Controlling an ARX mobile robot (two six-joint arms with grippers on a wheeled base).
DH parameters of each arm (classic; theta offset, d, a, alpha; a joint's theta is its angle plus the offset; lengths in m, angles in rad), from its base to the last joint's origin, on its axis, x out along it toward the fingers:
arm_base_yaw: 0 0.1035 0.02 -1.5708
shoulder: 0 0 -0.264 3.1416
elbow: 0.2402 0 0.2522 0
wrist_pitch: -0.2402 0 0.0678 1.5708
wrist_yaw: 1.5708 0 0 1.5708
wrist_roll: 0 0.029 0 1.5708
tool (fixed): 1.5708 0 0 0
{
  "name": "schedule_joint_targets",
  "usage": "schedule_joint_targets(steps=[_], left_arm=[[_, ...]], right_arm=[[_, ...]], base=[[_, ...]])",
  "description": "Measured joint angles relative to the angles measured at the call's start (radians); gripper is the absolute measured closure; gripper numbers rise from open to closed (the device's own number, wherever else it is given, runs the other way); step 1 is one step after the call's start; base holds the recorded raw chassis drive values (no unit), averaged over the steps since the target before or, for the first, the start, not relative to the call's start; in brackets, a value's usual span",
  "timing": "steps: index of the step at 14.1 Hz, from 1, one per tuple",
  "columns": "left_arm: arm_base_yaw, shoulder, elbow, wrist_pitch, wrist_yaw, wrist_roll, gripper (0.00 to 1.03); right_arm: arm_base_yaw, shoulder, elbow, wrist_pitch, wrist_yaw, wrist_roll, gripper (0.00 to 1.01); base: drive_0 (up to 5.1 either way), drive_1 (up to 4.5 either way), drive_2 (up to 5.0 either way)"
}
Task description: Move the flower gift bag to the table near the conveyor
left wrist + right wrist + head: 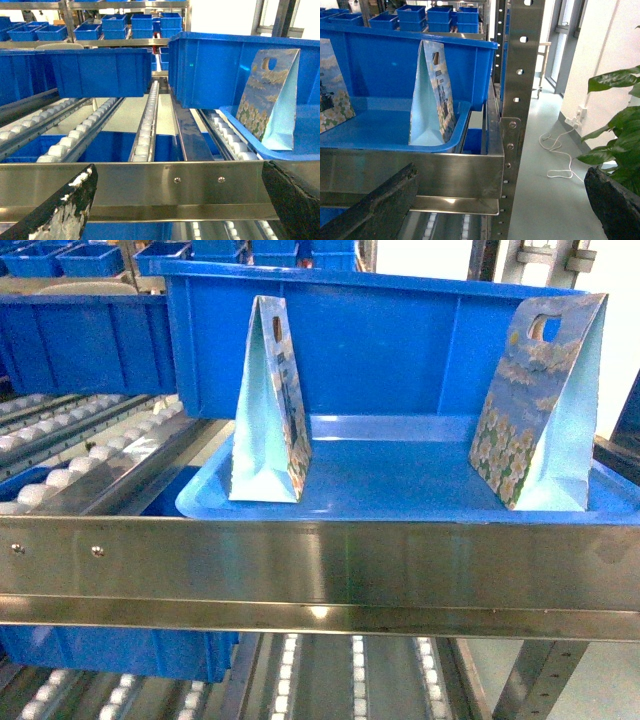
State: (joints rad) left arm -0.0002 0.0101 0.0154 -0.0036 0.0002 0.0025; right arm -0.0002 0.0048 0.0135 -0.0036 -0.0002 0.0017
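Head view: two upright paper gift bags stand in a shallow glossy blue plastic tray (400,502) on the steel-framed roller conveyor (320,570); one flower-printed gift bag (540,405) is at right, another at left. Left wrist view: the left gripper (175,210) has its worn black fingers (60,210) spread apart before the rail. Right wrist view: the right gripper (495,205) likewise gapes wide, holding nothing.

Two gift bags, one tray, many blue bins.
Left bag (268,405) and right bag (540,405) stand on one tray (400,495); one big bin (400,340) behind, another (80,340) far left, at least eight small bins (112,25) beyond.
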Motion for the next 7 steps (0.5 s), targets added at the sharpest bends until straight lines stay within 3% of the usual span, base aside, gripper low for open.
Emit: schedule_joint_targets(steps=[7], left_arm=[[0.0, 0.0, 0.0, 0.0, 0.0, 0.0, 0.05]], right_arm=[[0.0, 0.0, 0.0, 0.0, 0.0, 0.0, 0.03]], base=[[0.0, 0.0, 0.0]])
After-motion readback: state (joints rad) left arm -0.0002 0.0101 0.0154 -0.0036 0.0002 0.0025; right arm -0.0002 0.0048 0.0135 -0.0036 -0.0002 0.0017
